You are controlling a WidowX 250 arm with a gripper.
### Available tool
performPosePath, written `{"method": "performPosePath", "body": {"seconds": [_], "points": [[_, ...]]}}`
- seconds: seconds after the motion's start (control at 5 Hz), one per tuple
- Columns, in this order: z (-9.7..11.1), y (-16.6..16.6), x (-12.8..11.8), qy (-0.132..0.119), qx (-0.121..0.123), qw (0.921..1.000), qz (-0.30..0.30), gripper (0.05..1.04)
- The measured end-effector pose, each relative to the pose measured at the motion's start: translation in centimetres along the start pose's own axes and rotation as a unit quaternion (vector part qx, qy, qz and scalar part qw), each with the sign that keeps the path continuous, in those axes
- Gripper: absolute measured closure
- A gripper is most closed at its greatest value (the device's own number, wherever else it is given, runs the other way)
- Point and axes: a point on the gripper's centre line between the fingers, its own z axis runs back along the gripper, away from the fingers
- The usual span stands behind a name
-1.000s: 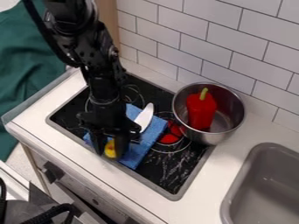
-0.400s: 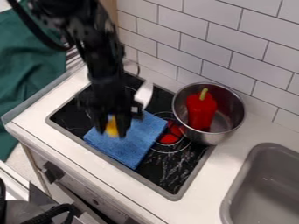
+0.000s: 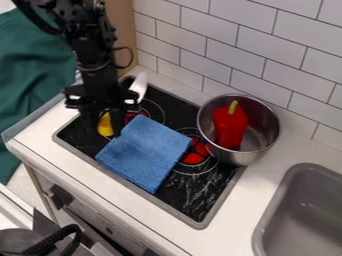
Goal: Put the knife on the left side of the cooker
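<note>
Nearest the camera, the cloth (image 3: 143, 155) lay on the cooker (image 3: 190, 197), just beside the gripper (image 3: 104, 131). The fingers pinched the knife (image 3: 138, 86), its yellow handle (image 3: 105, 124) between them, over the cooker's left side in the view. From that grip the long axis slanted back and rightward, the white blade behind the gripper, toward the wall (image 3: 194, 42). Lowering there looked like the next step; the blade might have met the cooker's back rim first.
</note>
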Motion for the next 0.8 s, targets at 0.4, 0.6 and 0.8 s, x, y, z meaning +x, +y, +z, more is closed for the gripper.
{"method": "performPosePath", "body": {"seconds": [0.4, 0.6, 0.8], "points": [[-4.2, 2.2, 1.6, 0.029, 0.009, 0.9995, -0.005, 0.622], [-4.6, 2.5, 2.5, 0.028, 0.014, 0.9994, -0.015, 0.622], [-4.7, 2.9, 3.4, 0.023, 0.015, 0.9992, -0.031, 0.622]]}}
